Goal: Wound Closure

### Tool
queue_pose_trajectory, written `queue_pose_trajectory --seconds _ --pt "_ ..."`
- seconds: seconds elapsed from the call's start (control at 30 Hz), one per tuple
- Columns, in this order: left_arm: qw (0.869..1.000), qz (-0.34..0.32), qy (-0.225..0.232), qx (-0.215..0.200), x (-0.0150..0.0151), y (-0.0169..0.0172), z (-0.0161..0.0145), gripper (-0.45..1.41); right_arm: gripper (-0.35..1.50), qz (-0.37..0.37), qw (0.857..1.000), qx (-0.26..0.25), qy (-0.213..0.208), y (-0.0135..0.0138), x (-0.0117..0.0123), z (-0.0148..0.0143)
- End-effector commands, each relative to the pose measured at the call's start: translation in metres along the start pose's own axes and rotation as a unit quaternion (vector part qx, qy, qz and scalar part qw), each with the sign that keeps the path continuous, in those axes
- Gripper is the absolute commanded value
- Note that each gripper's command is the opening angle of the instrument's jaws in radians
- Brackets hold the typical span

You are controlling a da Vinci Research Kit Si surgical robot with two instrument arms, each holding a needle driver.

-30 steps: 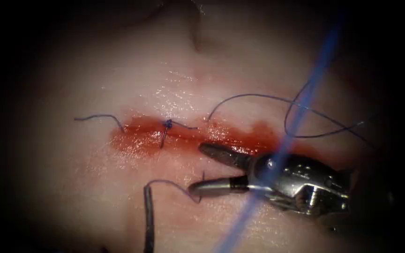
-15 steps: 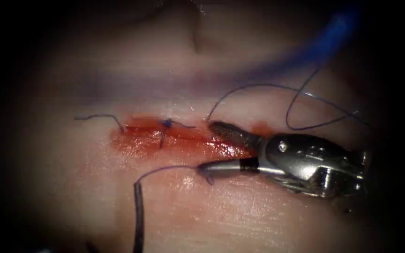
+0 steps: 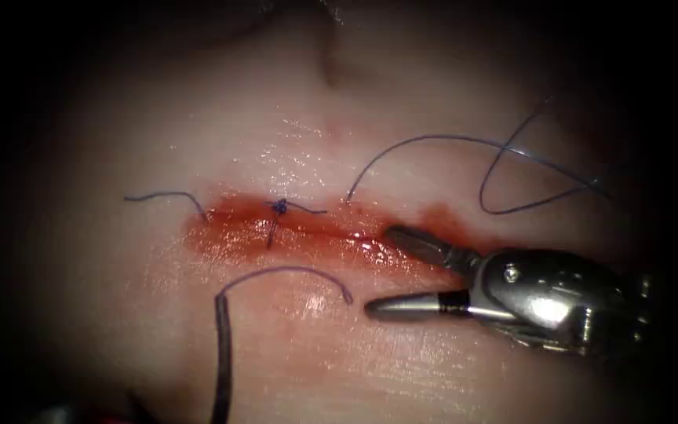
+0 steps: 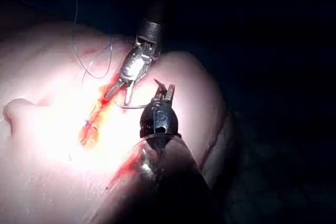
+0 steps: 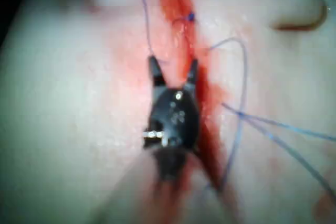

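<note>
Looking at the endoscope view, the cut [image 3: 315, 228] runs left-right across the tissue [image 3: 276, 118], w/ red fluid [image 3: 229, 235] pooled along it. One knotted stitch [image 3: 279, 207] sits over the left part and a short thread tail [image 3: 158, 194] trails off past the cut's left end.

Right tool [image 3: 386, 271] comes in from the right, long axis roughly horizontal, tips pointing left. Jaws are spread wide w/ nothing between them: upper tip is over the cut itself near the right part, lower tip hovers over bare tissue below the cut. Right wrist view agrees, both prongs of the right tool [image 5: 173, 66] apart and empty, one over the red line.

Thread [image 3: 284, 271] arcs below the cut. Its right end meets the tissue just left of the lower jaw tip, close but not touching. From the arc's left end the needle, thicker and dark, drops straight down out of view. More thread loops [image 3: 433, 140] above the cut on the right, well apart from the tool.

Left wrist view has the left tool [image 4: 164, 88] near the right tool [image 4: 118, 97], a thin pale line curving between them. Can't tell what the left tool holds.

Room: plenty of bare tissue below and left of the arc, tighter btwn the jaw tips and the cut
</note>
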Motion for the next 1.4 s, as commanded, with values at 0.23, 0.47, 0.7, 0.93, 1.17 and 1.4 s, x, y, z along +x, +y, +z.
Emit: queue_pose_trajectory --seconds 0.23,0.47,0.7,0.93,1.17,1.4 --pt "1.000 0.001 0.000 0.004 -0.0004 0.0005 0.0007 -0.45 0.93 -0.008 1.000 0.017 0.001 -0.0022 -0.0007 0.0035" --pt "1.000 0.001 -0.001 0.005 -0.0003 0.0007 0.0008 -0.45 -0.35 -0.007 1.000 0.002 0.001 -0.0008 -0.0006 0.0042" --pt "1.000 0.001 -0.001 0.006 -0.0003 0.0009 0.0006 -0.45 -0.35 -0.013 0.999 -0.016 -0.026 0.0003 -0.0022 0.0019" --pt "1.000 0.002 -0.003 0.008 -0.0008 0.0011 0.0008 -0.45 -0.35 0.014 1.000 -0.007 -0.027 -0.0033 -0.0024 0.0004" --pt "1.000 0.008 0.001 0.008 -0.0015 0.0007 0.0008 -0.45 -0.35 0.025 0.999 0.029 -0.026 -0.0083 0.0012 0.0013" --pt "1.000 0.015 -0.001 0.026 -0.0021 0.0001 -0.0003 -0.45 -0.35 0.024 0.998 0.061 -0.015 -0.0124 0.0041 0.0045"
